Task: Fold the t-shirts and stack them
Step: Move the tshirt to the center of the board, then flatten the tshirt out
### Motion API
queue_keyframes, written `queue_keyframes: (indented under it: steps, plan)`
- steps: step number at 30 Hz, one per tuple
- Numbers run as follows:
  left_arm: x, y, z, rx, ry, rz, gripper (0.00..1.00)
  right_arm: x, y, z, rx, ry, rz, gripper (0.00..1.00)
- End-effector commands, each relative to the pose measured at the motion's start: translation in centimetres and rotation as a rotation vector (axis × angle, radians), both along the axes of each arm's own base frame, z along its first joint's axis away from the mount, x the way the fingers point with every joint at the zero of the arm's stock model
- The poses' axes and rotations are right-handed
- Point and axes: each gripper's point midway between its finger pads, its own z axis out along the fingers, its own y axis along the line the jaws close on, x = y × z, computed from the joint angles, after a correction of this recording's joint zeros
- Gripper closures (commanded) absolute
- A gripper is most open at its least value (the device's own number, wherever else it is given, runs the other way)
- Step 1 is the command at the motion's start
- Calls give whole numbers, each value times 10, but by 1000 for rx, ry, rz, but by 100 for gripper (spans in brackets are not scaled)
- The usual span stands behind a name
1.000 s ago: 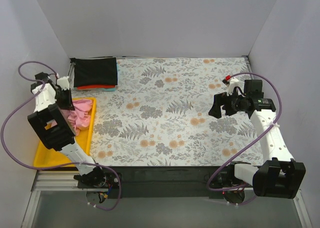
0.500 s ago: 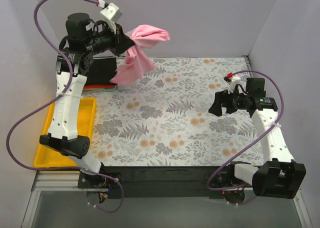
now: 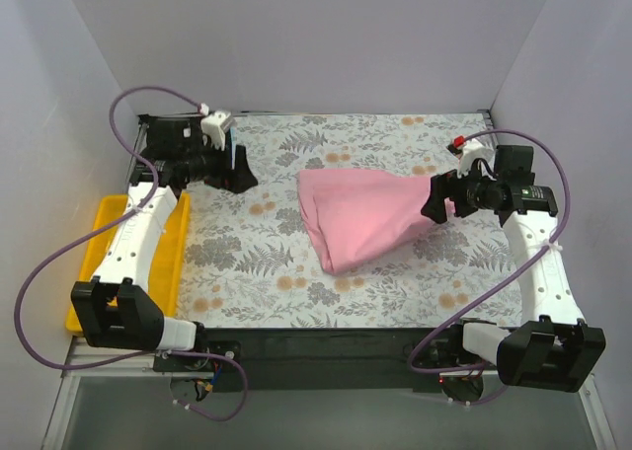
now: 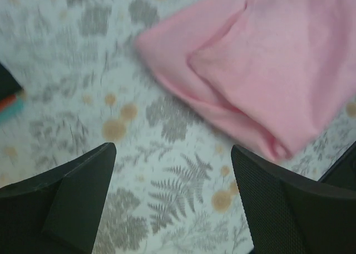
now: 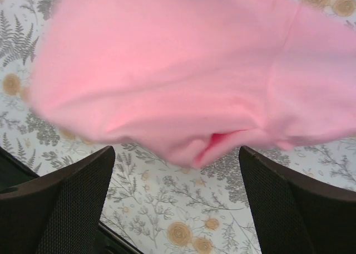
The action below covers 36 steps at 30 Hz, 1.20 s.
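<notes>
- We see the pink t-shirt lying in a loose, tapering heap on the floral table cloth, right of the middle of the table. Its folds overlap, so we cannot make out sleeves or neckline.
- The left gripper hangs above the cloth with its fingers spread wide and nothing between them. It is well apart from the pink t-shirt.
- The right gripper is also spread wide, at the shirt's right-hand corner. The right wrist view is blurred, and we cannot tell whether a finger touches the fabric.
- Of the other shirts, the left wrist view shows only slivers at its left edge: a corner of the black t-shirt, a strip of the orange-red t-shirt and a teal edge.
- From above, the left arm covers that stack.
- The yellow tray lies at the table's left side, partly hidden by the same arm.
</notes>
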Motion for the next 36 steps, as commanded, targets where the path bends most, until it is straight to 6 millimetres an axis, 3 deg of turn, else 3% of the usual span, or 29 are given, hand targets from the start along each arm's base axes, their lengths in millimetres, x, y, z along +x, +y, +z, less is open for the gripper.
queue_keyframes:
  steps: [1, 4, 8, 13, 14, 15, 16, 21, 27, 28, 30, 36]
  plan:
    - [-37, 19, -39, 77, 44, -39, 15, 4, -18, 5, -128, -42, 16, 2]
    - [-55, 11, -59, 84, 79, -138, 22, -1, -28, -13, -211, 17, 71, 2]
    - [-54, -5, -80, 95, 131, -205, 35, -3, -40, -19, -292, 37, 85, 2]
    - [-11, -36, -116, 160, 169, -208, 35, 8, -50, -58, -320, 176, 69, 2]
    - [10, -40, -108, 184, 135, -173, 35, 12, -51, -62, -315, 193, 63, 2]
    - [21, -46, -131, 206, 189, -168, 35, 17, -51, -65, -312, 200, 57, 3]
    - [27, -59, -135, 215, 195, -182, 35, 25, -52, -73, -310, 215, 53, 6]
    - [85, -84, -170, 296, 218, -93, 37, 56, -48, -83, -270, 250, 23, 14]
    - [124, -99, -204, 340, 207, -13, 38, 77, -36, -114, -320, 304, 57, 20]
    - [132, -103, -201, 347, 185, -5, 40, 78, -38, -119, -328, 314, 54, 22]
    - [138, -106, -219, 375, 197, 0, 41, 78, -26, -130, -352, 331, 88, 23]
    - [159, -119, -241, 422, 172, 26, 41, 71, -33, -154, -423, 369, 100, 30]
